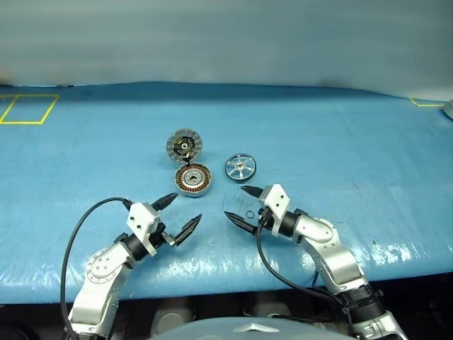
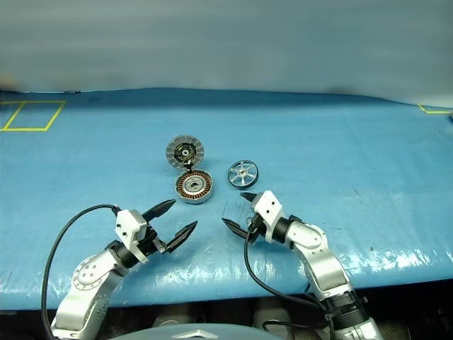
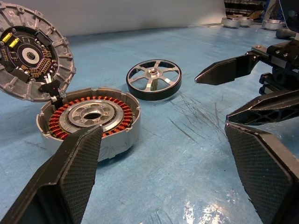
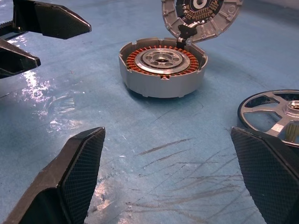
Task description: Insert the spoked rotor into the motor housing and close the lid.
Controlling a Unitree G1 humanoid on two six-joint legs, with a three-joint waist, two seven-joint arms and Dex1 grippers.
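Observation:
The motor housing lies on the blue table, copper windings facing up around a silver centre. Its lid stands tilted open at the housing's far edge, joined to it, ribbed grey face with circuit parts showing. The spoked rotor lies flat on the table just right of the housing, apart from it. My left gripper is open and empty, near and slightly left of the housing. The right gripper hovers near the rotor, also open and empty. The two grippers point toward each other.
A blue cover spans the table, scratched in front of the rotor. A yellow tape square marks the far left, with another tape mark at the far right. The table's front edge runs just behind my wrists.

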